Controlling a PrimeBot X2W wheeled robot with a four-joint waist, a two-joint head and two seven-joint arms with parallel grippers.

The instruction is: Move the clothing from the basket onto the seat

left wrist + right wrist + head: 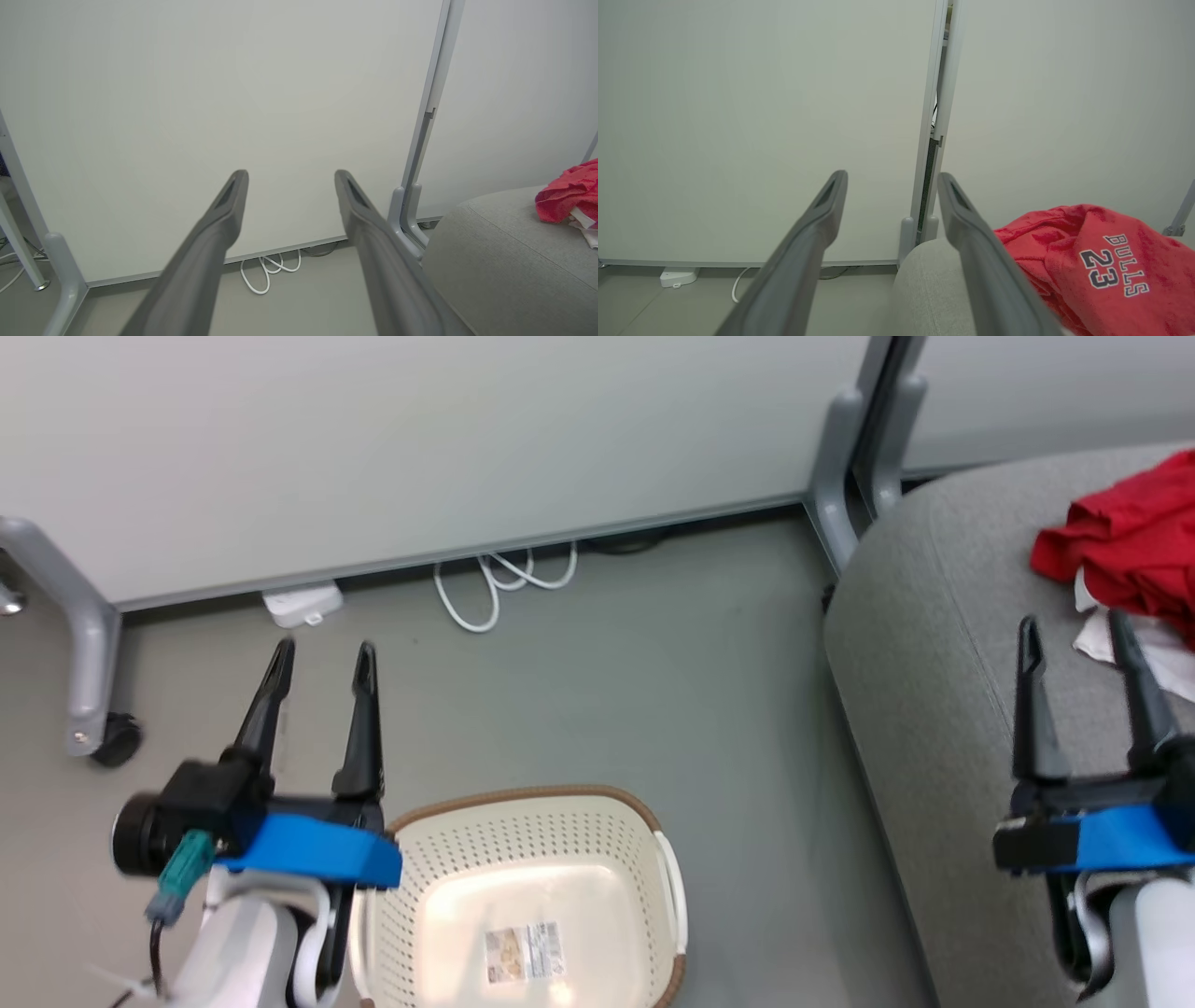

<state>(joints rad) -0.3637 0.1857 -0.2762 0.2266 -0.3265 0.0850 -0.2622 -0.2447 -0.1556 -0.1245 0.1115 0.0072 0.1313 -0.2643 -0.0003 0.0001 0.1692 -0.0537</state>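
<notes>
The left gripper (pixel 324 650) has its two fingers spread apart, and there is just air between them. It hangs over the floor (pixel 653 663), beside the far left corner of the basket (pixel 523 795). In the left wrist view, the left gripper (pixel 290 175) points at a pale wall panel (pixel 187 93).

The right gripper (pixel 1072 623) is spread about as wide and holds no cloth. It is over the seat (pixel 934 616), near its left edge. One finger sits in front of the clothing (pixel 1134 541) in the head view. I cannot tell if it touches.

The clothing lies in a pile on the seat, well apart from the basket. It is red with some white cloth (pixel 1134 644) under it. In the right wrist view the clothing (pixel 1087 261) says "BULLS 23". I cannot tell how many pieces are in the pile.

The basket stands on the floor left of the seat. Its bare bottom shows one sticker (pixel 525 952).

By the wall there is one looped white cord (pixel 495 588), one small white box (pixel 301 605) and one black wheel (pixel 117 742) on a grey leg.

There are two grippers, one basket and one seat.
</notes>
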